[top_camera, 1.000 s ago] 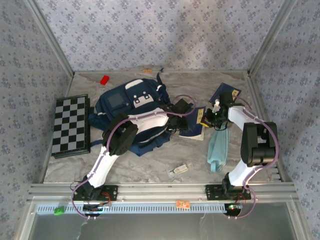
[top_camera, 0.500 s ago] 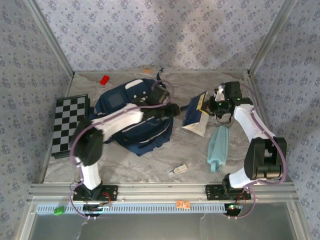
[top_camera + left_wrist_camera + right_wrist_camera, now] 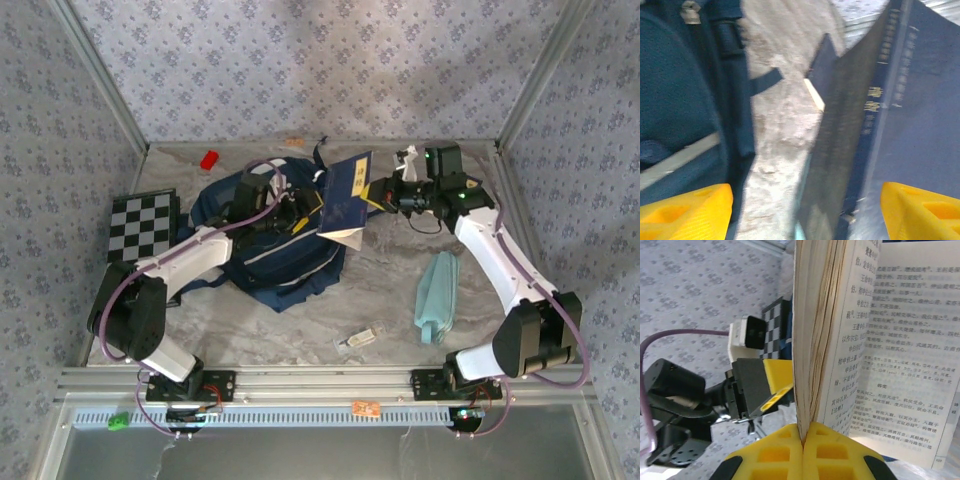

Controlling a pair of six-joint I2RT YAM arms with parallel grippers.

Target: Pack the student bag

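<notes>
Left wrist: bag (image 3: 675, 90) & book (image 3: 920, 100) blurry, cropped

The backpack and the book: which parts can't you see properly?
Top view: the top of the student bag lies under the left arm and the raised book, so its contents cannot be told.
Left wrist view: the gold lettering on the book's cover is blurred.
Right wrist view: the open page is cut off by the top and right edges.
Top view: the small pale item near the front is too small to name.

Book (image 3: 925, 125) cover lettering blurred, unreadable; student bag (image 3: 290, 270) partly behind it.
</notes>
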